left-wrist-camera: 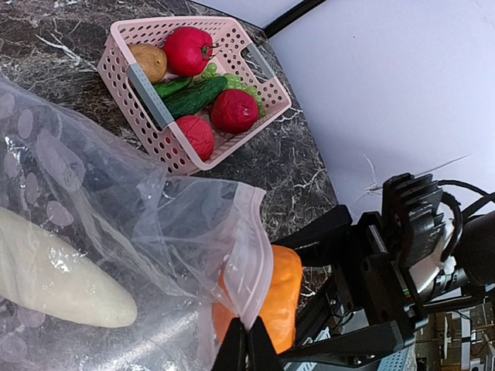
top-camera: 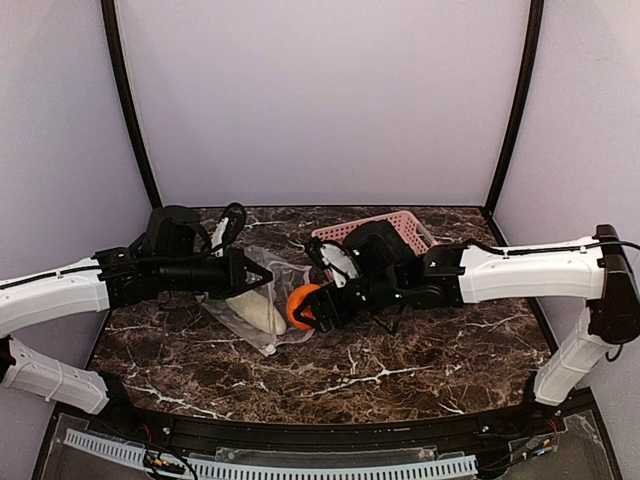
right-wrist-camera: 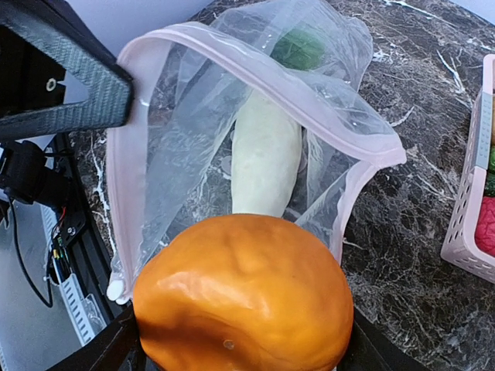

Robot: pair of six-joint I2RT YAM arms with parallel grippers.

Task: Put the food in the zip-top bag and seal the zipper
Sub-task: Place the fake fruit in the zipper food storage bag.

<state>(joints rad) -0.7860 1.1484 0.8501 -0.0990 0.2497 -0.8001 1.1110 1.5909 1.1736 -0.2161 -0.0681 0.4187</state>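
On the dark marbled desk [top-camera: 400, 350], left of centre, a clear dotted bag [top-camera: 262, 330] with its mouth turned to the right. Inside it, flat on the lower sheet, a long white vegetable [top-camera: 258, 312]; deeper in, seen from the right wrist, a green piece [right-wrist-camera: 298, 48]. Left hand [left-wrist-camera: 247, 344]: fingers pressed together on the upper lip of the bag, pinching the plastic and lifting it so that the mouth gapes. Around that opening, a pale pink zip strip [right-wrist-camera: 340, 116], unsealed, with a small white slider [right-wrist-camera: 114, 290] at its near end. Right hand [top-camera: 318, 303]: fingers spread wide and clamped on an orange fruit [top-camera: 300, 305], one finger on each side of it. Holds the fruit right at the open mouth, in line with the white vegetable. From the left wrist, the raised lip hangs partly in front of the fruit; whether plastic and fruit touch, cannot tell. Behind the right hand, at the far edge of the desk and close beside the bag, a pink slotted basket [left-wrist-camera: 147, 85]. In the basket: a brown potato [left-wrist-camera: 147, 62] at one end, a stemmed red tomato [left-wrist-camera: 188, 50] just beside it, a dark green cucumber [left-wrist-camera: 197, 94] lying across the middle, a pale green cluster [left-wrist-camera: 232, 77] past it, and two more round red pieces [left-wrist-camera: 234, 110] toward the near end.
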